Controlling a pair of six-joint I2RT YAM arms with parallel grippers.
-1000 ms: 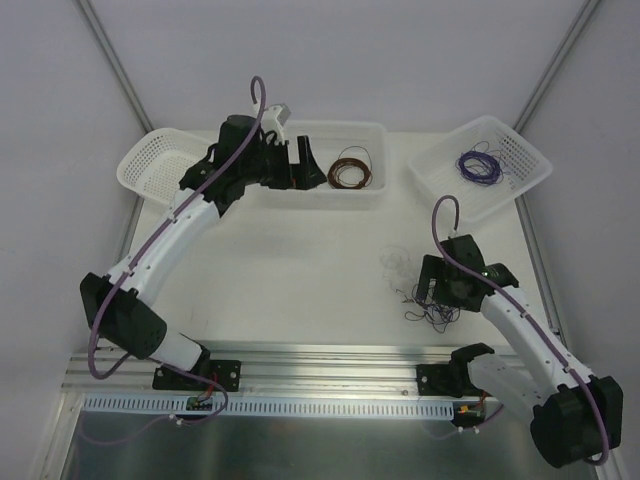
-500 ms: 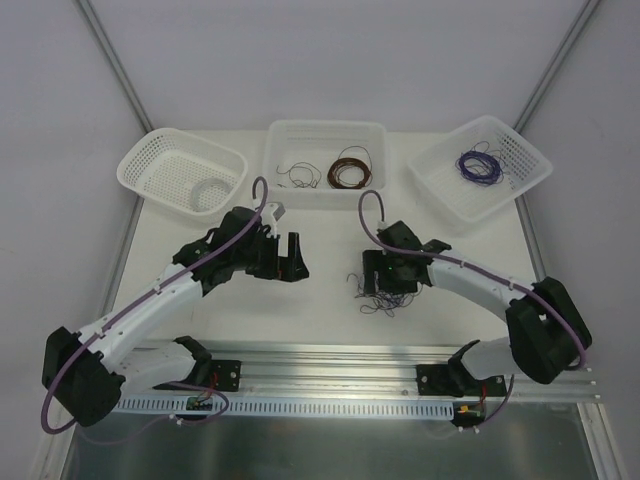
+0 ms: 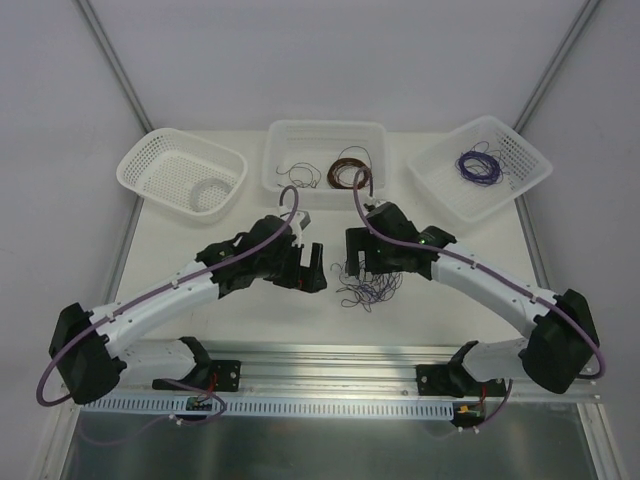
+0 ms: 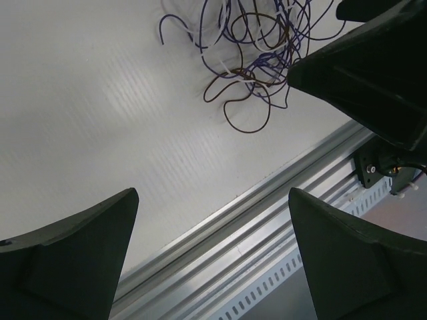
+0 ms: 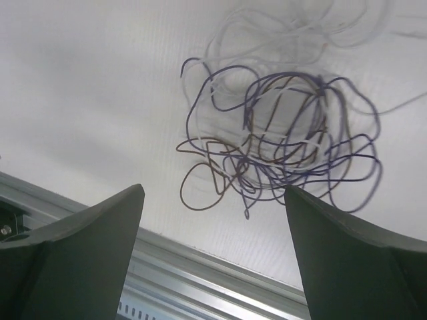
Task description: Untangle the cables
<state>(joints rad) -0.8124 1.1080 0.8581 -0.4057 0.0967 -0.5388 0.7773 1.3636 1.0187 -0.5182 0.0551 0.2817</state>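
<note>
Purple, brown and whitish cables in a loose clump on the worktop, mid-front, just near-side of the right claw, released, fingers wide, gripping nothing; left claw close beside the tangle, released too, empty

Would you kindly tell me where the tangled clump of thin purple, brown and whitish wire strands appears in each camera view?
Top external: the tangled clump of purple, brown and whitish wire strands lies just below centre.
Left wrist: the clump sits at the top, right of centre.
Right wrist: the clump fills the centre-right.
Shared landmark: the grooved aluminium rail beside it.
</note>
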